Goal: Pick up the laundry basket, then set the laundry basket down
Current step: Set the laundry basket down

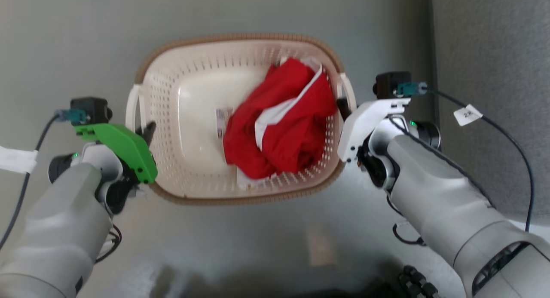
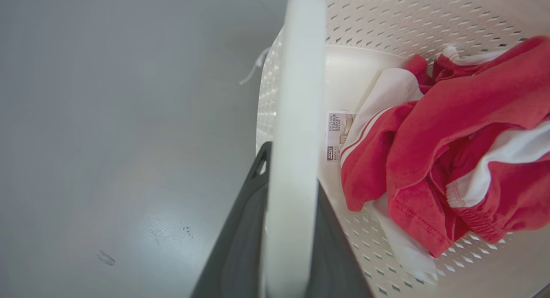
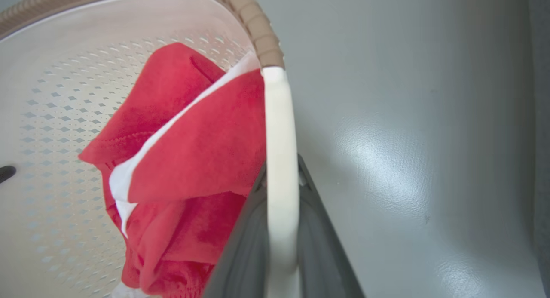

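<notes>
Currently active step: set-down, by judgement; both handles are clamped and the set-down is not yet done.
Task object: laundry basket [image 1: 240,36], centre of the head view, on or above the grey floor [image 1: 64,40]; whether its bottom is off the floor cannot be told.
Contents: red-and-white garment [image 1: 283,121], heaped toward the right half of the basket; label sticker [image 1: 221,119] on the inner bottom, partly covered.
Left side: left end effector [image 1: 144,130] closed on the left handle [image 1: 132,104], centre left of the head view. In the left wrist view the dark fingers [image 2: 240,246] flank the white bar with no visible gap.
Right side: right end effector [image 1: 343,106] closed on the right handle [image 1: 349,89], centre right of the head view. In the right wrist view the fingers [image 3: 245,246] press the bar just below the end of the brown rim [image 3: 258,27].
Next move, requirement: move both arms vertically at an equal rate and at constant spacing, so the basket travels level and the handles are not bent.
Caution: the load sits toward the right handle, so a tilt to that side is likely.
</notes>
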Robot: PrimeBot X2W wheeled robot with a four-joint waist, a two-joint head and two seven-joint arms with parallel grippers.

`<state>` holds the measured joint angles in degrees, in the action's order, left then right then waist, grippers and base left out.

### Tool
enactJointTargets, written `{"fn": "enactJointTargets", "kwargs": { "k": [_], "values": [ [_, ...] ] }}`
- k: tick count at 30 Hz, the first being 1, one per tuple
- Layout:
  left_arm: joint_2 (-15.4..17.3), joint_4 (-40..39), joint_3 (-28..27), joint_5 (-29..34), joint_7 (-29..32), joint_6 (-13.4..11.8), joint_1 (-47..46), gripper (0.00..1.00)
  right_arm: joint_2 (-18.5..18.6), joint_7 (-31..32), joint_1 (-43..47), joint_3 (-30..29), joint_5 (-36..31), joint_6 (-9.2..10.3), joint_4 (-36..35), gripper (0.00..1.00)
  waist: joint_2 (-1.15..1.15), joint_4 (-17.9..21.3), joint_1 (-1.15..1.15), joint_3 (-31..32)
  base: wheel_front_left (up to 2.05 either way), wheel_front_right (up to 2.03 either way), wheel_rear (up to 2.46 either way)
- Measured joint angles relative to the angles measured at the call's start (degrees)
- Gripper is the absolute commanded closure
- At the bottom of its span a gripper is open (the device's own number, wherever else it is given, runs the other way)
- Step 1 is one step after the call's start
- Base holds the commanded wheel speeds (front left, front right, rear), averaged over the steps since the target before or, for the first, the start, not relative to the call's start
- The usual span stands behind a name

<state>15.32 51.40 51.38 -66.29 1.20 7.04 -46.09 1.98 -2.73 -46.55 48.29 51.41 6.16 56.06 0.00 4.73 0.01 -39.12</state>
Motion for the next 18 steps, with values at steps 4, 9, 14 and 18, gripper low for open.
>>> {"fn": "enactJointTargets", "kwargs": {
  "k": [4, 9, 14, 18],
  "values": [
    [0.2, -0.1, -0.1, 0.2, -1.8, 0.0, -1.7, 1.00, 0.1, -1.6, -1.8, 0.0, -0.3, 0.08, 0.0, 1.00, 0.00, 0.3, 0.00, -3.3, 0.00, 0.00, 0.00],
    [0.5, -0.1, 0.0, 0.9, -4.0, 0.0, -3.8, 1.00, 0.0, -3.8, -3.8, 0.1, -0.6, 0.10, 0.1, 1.00, 0.00, 0.6, 0.00, -7.3, 0.00, 0.00, 0.00],
    [0.4, 0.1, 0.4, 1.5, -5.8, 0.0, -4.2, 1.00, 0.0, -4.9, -4.0, 0.3, -0.8, 0.10, 0.8, 1.00, 0.00, 0.7, 0.00, -10.4, 0.00, 0.00, 0.00],
    [0.1, 0.4, 0.6, 1.5, -6.5, 0.0, -4.2, 1.00, -0.1, -5.6, -4.1, 0.5, -0.7, 0.10, 1.4, 1.00, 0.00, 0.8, 0.00, -11.9, 0.00, 0.00, 0.00]
  ]
}}
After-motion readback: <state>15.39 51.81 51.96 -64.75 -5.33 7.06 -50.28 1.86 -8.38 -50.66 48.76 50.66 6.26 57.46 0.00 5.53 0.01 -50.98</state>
